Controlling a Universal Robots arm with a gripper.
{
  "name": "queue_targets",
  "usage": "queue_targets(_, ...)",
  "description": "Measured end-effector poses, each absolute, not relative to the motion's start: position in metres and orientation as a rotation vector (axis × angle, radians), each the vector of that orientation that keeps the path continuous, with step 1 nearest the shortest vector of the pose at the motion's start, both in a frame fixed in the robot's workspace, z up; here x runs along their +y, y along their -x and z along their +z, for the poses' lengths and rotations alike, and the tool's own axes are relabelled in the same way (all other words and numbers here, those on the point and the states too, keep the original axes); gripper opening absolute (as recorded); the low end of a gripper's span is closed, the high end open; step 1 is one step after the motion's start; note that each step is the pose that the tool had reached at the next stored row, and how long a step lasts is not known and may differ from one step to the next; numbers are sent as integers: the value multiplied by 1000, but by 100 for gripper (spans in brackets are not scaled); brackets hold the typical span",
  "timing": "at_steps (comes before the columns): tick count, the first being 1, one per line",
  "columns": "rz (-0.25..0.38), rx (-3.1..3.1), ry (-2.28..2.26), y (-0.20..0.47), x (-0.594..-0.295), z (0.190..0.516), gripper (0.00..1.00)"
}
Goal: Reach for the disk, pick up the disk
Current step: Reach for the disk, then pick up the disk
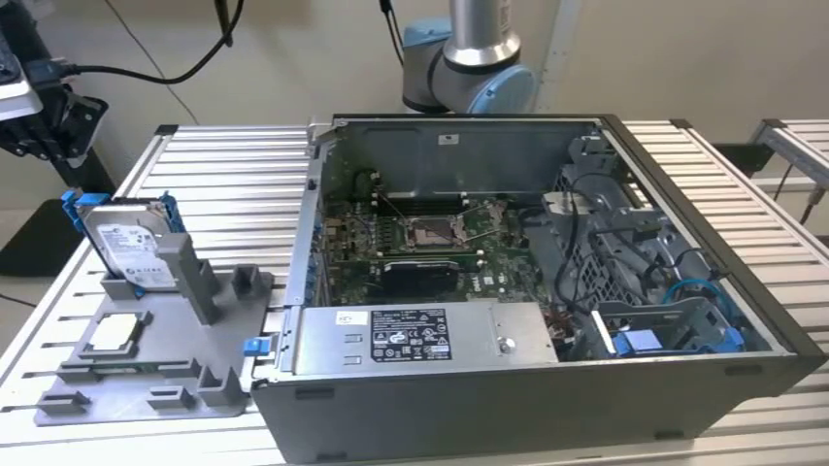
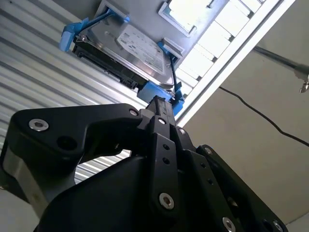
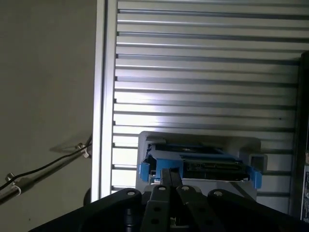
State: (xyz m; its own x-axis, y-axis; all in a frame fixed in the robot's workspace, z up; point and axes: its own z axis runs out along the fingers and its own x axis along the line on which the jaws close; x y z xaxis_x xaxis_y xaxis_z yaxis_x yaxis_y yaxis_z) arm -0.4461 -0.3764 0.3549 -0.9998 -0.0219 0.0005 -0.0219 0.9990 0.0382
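The disk (image 1: 130,243) is a silver drive with a white label in a blue bracket. It stands upright in a slot of the grey fixture plate (image 1: 155,374) at the exterior view's left. My gripper (image 1: 39,126) hangs above and further to the exterior view's left of the disk, apart from it. In the second wrist view the black fingers (image 2: 158,108) lie together, pointing at the disk (image 2: 130,48) beyond them. In the first wrist view the shut gripper (image 3: 170,175) lines up over the disk's top edge (image 3: 207,164). Nothing is held.
A small square silver chip (image 1: 115,330) lies on the fixture plate in front of the disk. An open computer case (image 1: 518,408) stands to the exterior view's right of the fixture. The slatted aluminium table (image 1: 220,165) ends just left of the disk, with cables beyond its edge.
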Motion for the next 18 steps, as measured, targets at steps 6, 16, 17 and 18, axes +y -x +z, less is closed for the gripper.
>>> queue_targets(6,-60,-3139,-68,446,-376,355,0)
queue_targets(16,-60,-3134,-165,446,-376,355,0)
queue_targets(17,-60,-3133,-175,446,-376,355,0)
queue_targets(18,-60,-3133,-186,446,-376,355,0)
